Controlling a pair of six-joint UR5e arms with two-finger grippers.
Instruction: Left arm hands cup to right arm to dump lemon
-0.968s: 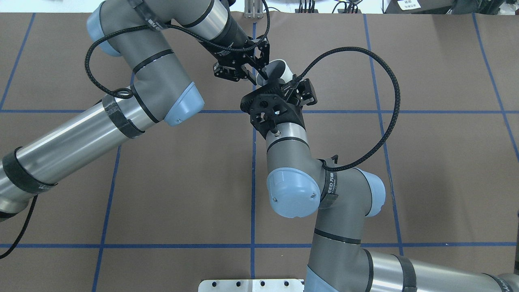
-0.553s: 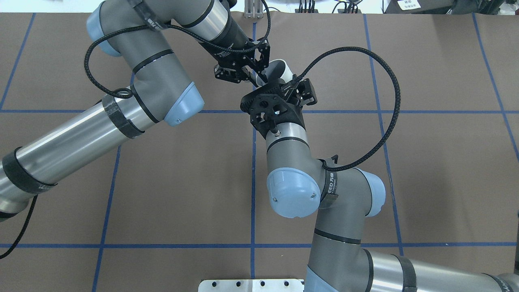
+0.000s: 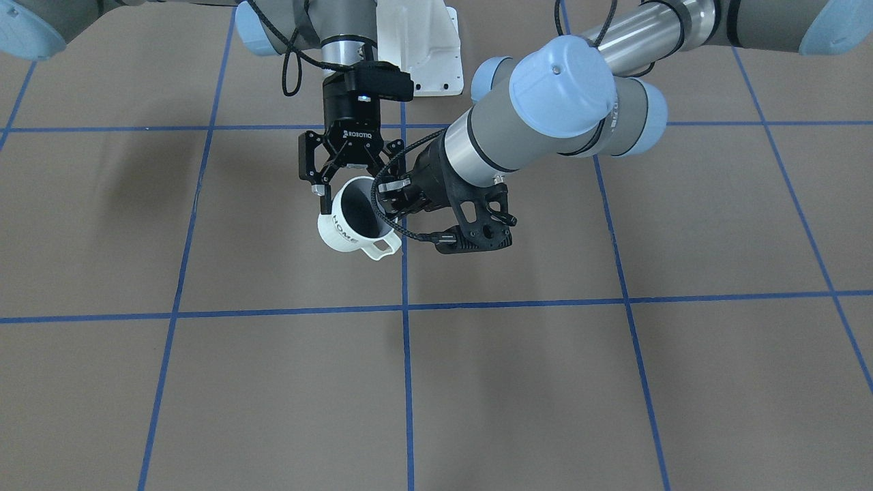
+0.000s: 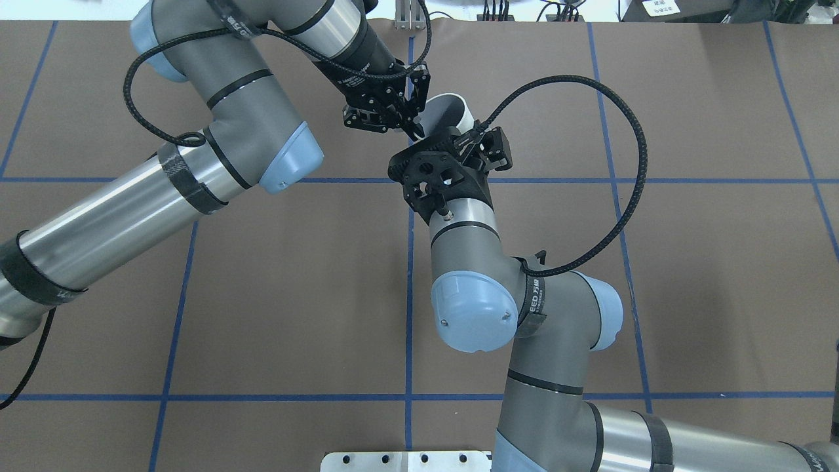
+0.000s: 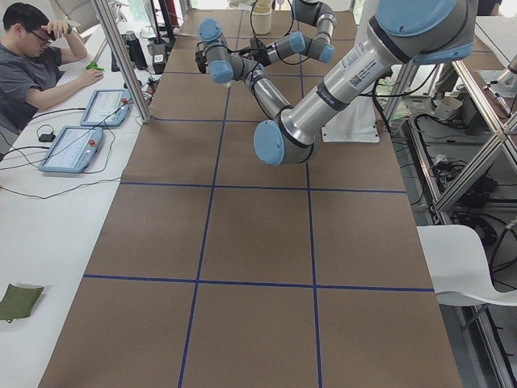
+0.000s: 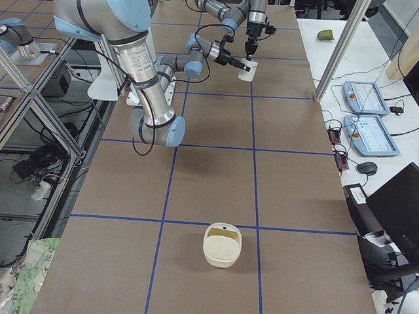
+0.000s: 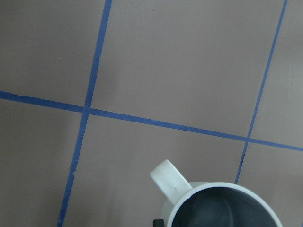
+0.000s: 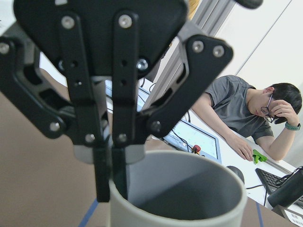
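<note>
The off-white "HOME" cup hangs above the table, mouth up, and also shows in the overhead view and the left wrist view. My left gripper, on the holed bracket, comes down from above and is shut on the cup's rim. The right wrist view shows its fingertips pinching that rim. My right gripper, the ROBOTIQ claw, reaches in level against the cup's wall, and its jaws look open. The lemon is hidden; the cup's inside looks dark.
A cream bowl stands on the brown table toward the robot's right end. An operator sits at a side desk with two tablets. Both arms' elbows hang over the table's middle.
My left arm has shifted slightly up and left in the overhead view, and the cup moved a little with it. My right arm has not moved.
</note>
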